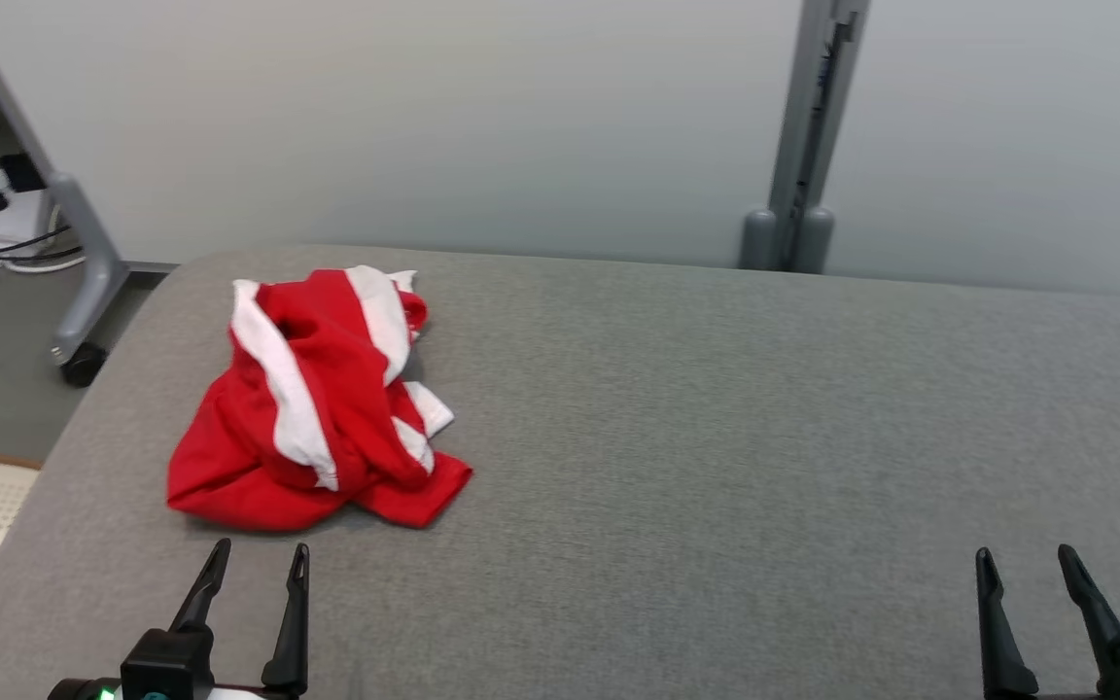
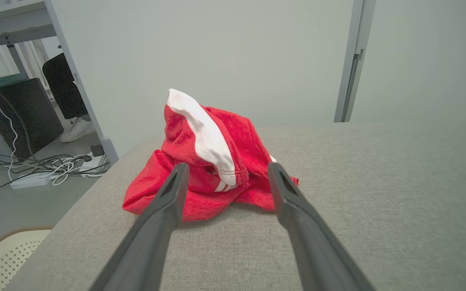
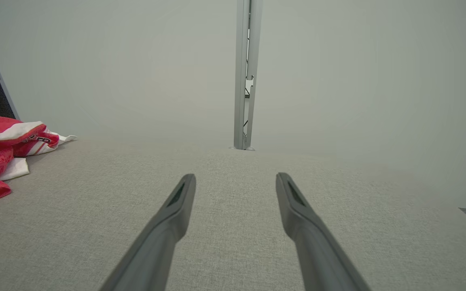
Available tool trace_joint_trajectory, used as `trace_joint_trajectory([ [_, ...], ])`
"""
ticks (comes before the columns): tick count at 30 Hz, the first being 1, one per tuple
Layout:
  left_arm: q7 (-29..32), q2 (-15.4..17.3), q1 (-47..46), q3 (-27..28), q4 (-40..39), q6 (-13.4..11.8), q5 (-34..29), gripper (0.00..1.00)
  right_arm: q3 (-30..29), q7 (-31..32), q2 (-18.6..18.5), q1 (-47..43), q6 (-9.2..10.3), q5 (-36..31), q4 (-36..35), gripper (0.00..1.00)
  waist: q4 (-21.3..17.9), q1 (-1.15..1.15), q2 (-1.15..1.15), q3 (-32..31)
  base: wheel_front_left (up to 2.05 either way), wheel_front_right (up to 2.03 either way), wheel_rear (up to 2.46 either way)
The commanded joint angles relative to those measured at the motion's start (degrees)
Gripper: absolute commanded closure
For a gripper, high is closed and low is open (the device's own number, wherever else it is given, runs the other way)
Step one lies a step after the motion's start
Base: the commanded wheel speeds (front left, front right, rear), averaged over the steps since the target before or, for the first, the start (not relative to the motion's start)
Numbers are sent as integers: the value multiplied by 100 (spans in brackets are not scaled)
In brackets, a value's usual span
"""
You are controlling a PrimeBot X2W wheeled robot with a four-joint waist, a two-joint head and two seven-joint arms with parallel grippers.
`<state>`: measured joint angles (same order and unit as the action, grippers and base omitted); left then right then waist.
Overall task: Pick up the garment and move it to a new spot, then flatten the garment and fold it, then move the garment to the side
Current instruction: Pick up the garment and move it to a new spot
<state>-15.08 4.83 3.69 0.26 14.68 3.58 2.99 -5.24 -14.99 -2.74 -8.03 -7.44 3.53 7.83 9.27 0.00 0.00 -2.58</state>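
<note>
Head view: I find the garment [image 1: 312, 403] crumpled at the table's [image 1: 716, 437] left; nothing done yet.

Left wrist: left gripper [image 2: 225, 171] spread wide, empty, near it.

Right wrist: right gripper [image 3: 236, 182] spread wide, well apart.

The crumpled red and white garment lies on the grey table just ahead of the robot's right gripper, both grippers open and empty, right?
Wrong side: the head view shows the garment just ahead of the left gripper, not the right gripper. The rest holds.
</note>
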Motion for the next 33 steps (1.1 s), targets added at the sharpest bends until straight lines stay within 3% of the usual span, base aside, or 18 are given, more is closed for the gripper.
trace_joint_trajectory([
  [1, -14, 28, -45, 22, 17, 22, -13, 0, 41, -30, -27, -45, -8, 32, -1, 0, 496, 0, 0, -114, 0, 0, 0],
  [7, -13, 100, 38, 111, 164, 23, 28, 0, 575, -30, -29, 105, -6, 270, 33, 0, 1527, 0, 0, -257, 0, 0, 0],
  [15, -13, 85, -86, 209, 52, 53, 122, 0, 986, -30, -35, 429, -5, 186, 85, 0, 1686, 0, 0, -151, 0, 0, 0],
  [21, 37, 45, -1080, 98, 390, 208, 400, 0, 971, -30, -34, 614, -5, -80, -140, 0, 1250, 0, 0, 453, 0, 0, 0],
  [30, 1697, -49, -3771, 119, 1966, 344, 1568, 0, 1027, -29, -29, 1116, -5, -516, -321, 0, 497, 0, 0, 1740, 0, 0, 0],
  [33, 1859, 71, -4354, 203, 2455, 347, 1733, 0, 1071, -29, -35, 1232, -5, -490, -322, 0, 245, 0, 0, 1921, 0, 0, 0],
])
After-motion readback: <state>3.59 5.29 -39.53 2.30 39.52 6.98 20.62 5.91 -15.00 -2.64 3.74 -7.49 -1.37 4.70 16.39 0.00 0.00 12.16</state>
